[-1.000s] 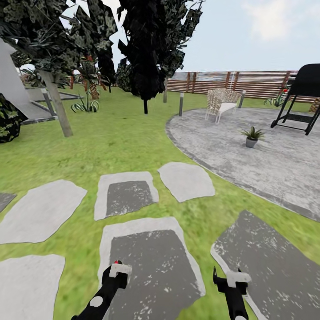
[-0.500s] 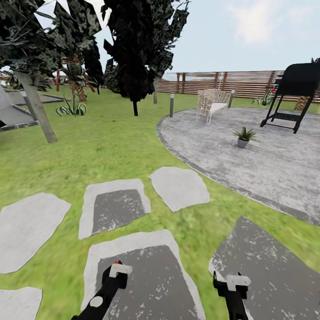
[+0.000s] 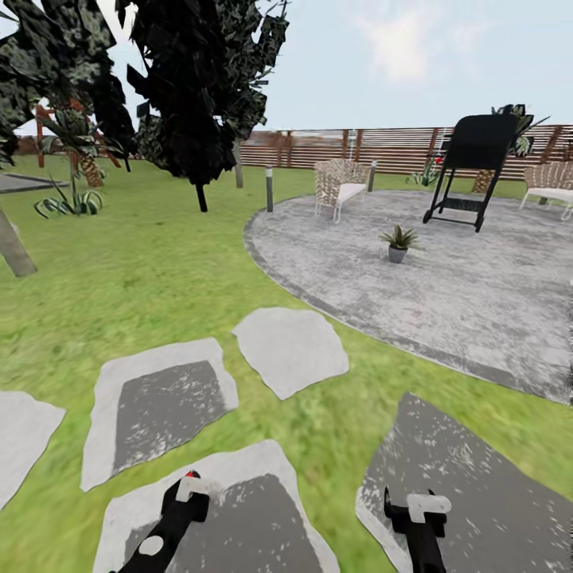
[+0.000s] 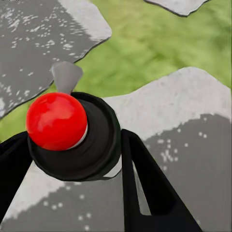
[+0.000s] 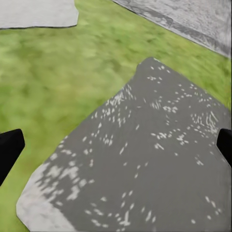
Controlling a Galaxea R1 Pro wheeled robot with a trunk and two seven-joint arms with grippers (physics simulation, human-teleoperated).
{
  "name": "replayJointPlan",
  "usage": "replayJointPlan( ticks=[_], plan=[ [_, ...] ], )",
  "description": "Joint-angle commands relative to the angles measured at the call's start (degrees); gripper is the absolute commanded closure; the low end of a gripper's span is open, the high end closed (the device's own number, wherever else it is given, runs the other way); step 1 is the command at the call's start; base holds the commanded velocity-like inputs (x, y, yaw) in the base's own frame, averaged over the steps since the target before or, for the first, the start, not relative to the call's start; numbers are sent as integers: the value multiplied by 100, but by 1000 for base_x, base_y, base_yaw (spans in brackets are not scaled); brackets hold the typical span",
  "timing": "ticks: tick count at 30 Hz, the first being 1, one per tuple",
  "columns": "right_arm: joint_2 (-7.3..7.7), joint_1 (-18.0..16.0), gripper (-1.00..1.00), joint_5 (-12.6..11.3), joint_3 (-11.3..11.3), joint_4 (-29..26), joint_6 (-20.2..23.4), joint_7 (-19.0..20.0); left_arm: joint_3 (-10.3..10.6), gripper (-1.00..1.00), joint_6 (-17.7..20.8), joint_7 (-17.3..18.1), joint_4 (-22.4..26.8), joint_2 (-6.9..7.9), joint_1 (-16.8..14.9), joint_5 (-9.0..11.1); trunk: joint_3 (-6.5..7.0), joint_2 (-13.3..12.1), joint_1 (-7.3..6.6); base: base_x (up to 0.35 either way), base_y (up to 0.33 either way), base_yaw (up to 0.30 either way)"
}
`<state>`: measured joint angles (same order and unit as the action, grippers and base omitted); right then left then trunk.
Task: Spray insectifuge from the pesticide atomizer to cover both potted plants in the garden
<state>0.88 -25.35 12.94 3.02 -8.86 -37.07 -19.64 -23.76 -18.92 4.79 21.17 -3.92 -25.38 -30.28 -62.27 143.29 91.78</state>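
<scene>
The pesticide atomizer (image 4: pixel 72 140), a black cylinder with a red tip (image 3: pixel 191 475), stands between the fingers (image 4: pixel 145 183) of my left gripper (image 3: pixel 188 487), which is shut on it low over a grey stepping stone (image 3: pixel 263 509). My right gripper (image 3: pixel 410 505) hangs open over another dark stone (image 5: pixel 145 145), its fingertips (image 5: pixel 9 150) far apart with nothing between them. One potted plant (image 3: pixel 398 243), a small green rosette in a grey pot, stands on the round paved patio (image 3: pixel 477 294) well ahead and to the right.
On the patio stand a black grill (image 3: pixel 469 171), a wicker chair (image 3: pixel 338 183) and another chair (image 3: pixel 553 185) at the right edge. A short post (image 3: pixel 269 189) marks the patio's rim. Dark trees (image 3: pixel 191 95) rise at the left, with a brown slatted fence (image 3: pixel 358 147) behind.
The whole view has swung to the right: trees, stones and patio slid left in the picture and a second chair came into sight. Both grippers hold as before.
</scene>
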Motion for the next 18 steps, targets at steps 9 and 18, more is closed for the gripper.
replayJointPlan(
  ticks=[9, 18],
  plan=[
    [20, 3, -100, 25, 44, 542, -20, -57, -41, 100, -461, 45, -46, 460, 604, 1007, -5, 2, 2, 336, 0, -282],
    [26, 3, -100, 28, 762, 585, -26, -42, -40, 100, -551, 48, -43, 522, 823, 1322, -5, 2, 2, 337, 0, -164]
  ],
)
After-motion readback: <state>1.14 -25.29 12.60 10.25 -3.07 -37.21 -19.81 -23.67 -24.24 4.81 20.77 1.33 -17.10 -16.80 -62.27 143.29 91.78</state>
